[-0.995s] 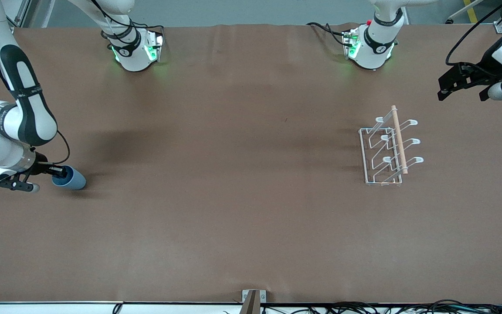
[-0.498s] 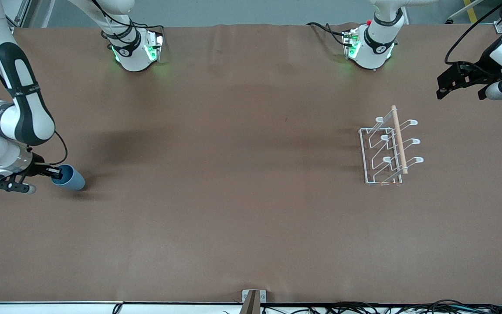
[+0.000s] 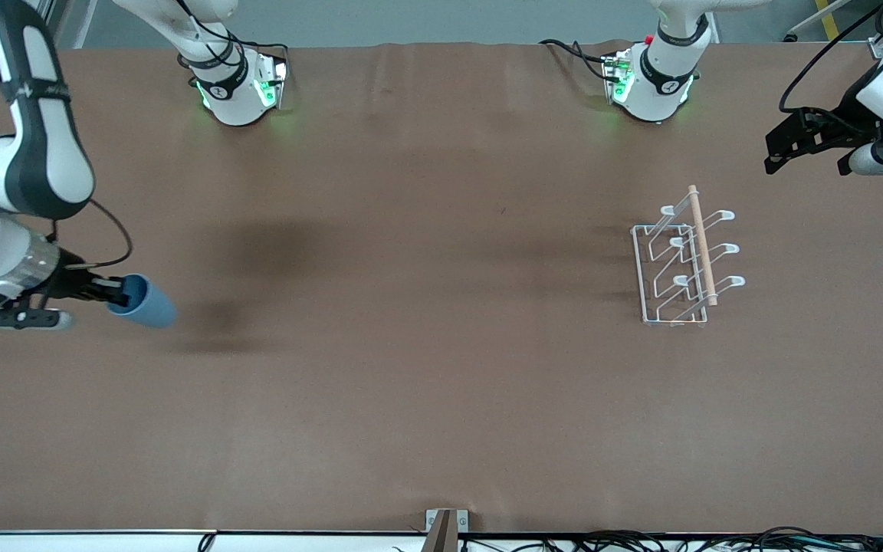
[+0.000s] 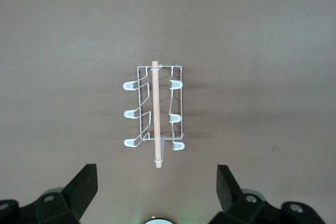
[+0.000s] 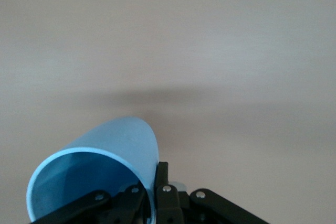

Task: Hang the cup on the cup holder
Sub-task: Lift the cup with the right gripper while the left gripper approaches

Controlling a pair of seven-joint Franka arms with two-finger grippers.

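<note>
The light-blue cup (image 3: 144,304) hangs roughly upright above the table at the right arm's end, its shadow on the cloth beside it. My right gripper (image 3: 118,292) is shut on the cup's rim, one finger inside the mouth and one outside; the right wrist view shows the cup (image 5: 100,171) pinched at its wall by my right gripper (image 5: 155,184). The white wire cup holder (image 3: 685,264) with a wooden rod stands toward the left arm's end. My left gripper (image 3: 808,153) waits open, up in the air past the holder; the left wrist view looks down on the cup holder (image 4: 154,113) between wide fingers (image 4: 84,184).
The brown cloth-covered table (image 3: 426,345) carries only the holder. Both arm bases (image 3: 236,84) stand along the edge farthest from the front camera. Cables lie along the nearest edge.
My right gripper has lifted the cup off the table and carried it a little toward the table's middle. The left arm has barely moved.
</note>
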